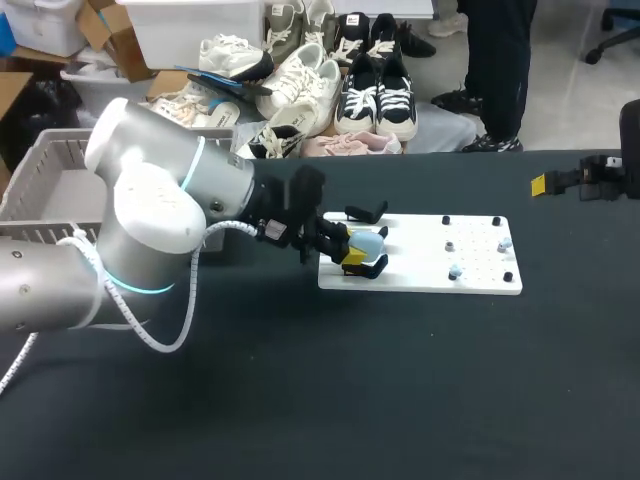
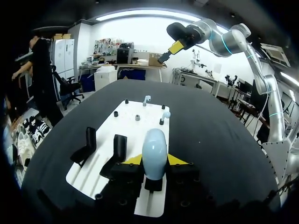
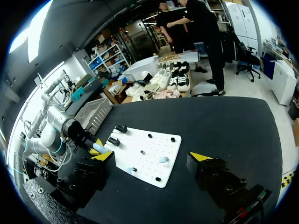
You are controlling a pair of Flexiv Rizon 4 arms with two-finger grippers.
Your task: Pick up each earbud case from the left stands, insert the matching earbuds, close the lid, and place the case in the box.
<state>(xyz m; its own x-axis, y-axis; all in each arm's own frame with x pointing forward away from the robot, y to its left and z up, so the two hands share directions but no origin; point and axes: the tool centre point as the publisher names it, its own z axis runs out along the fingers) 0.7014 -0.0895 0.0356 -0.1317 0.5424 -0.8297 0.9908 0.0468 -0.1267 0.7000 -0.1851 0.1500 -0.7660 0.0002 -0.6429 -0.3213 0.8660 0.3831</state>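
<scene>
Clamping the pale-blue case (image 2: 154, 144) from both sides, the left gripper (image 2: 154, 161) sits at the near end of the white board (image 2: 150, 205). The case is lifted just off its black holder (image 2: 154, 183). Just beside the gripper are two more black stands (image 2: 117, 148) (the nearer one close against a finger, the other (image 2: 87, 143) by the board's long edge). Farther along the board come small black pegs (image 2: 116, 113) and two pale-blue earbuds (image 2: 165, 114) on posts, well apart from the gripper. Dark table (image 1: 400, 400) shows on every side of the board, widest toward the robot. A grey crate (image 1: 45, 170) sits at the table's left side, past the left arm (image 1: 150, 220). The right gripper (image 3: 153, 156), fingers wide apart, hangs well away over the far right of the table.
</scene>
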